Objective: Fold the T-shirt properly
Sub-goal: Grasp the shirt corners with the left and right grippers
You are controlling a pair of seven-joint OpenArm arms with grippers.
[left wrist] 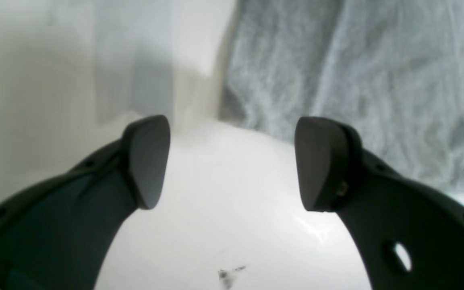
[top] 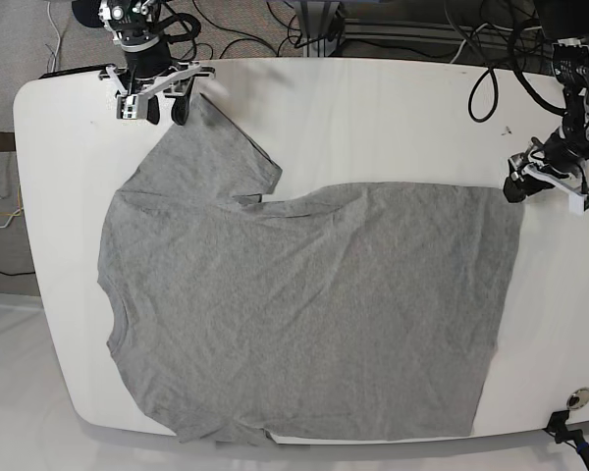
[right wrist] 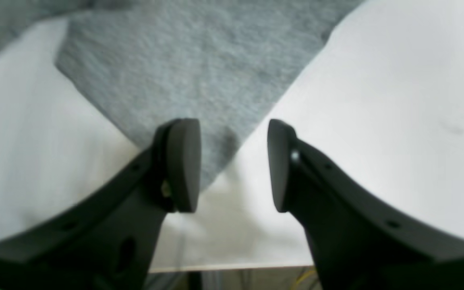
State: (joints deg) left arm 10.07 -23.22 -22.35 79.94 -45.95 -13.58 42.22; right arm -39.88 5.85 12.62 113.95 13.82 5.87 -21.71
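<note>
The T-shirt point(top: 304, 314) lay spread flat across the table point(top: 373, 118) — ready for folding — while the left gripper point(left wrist: 232, 163) and right gripper point(right wrist: 234, 165) hovered at its corners, both spread and empty.

The room is bright, and soft light falls evenly from above. In the base view the white table point(top: 373, 118) is sharp and clear, with only thin shadows under the grey T-shirt point(top: 304, 314). Both wrist views are blurry and a bit milky. In the left wrist view the table glares almost pure white in the middle, and the upper left is hazy. The dark fingers point(right wrist: 183, 165) look soft-edged.
</note>
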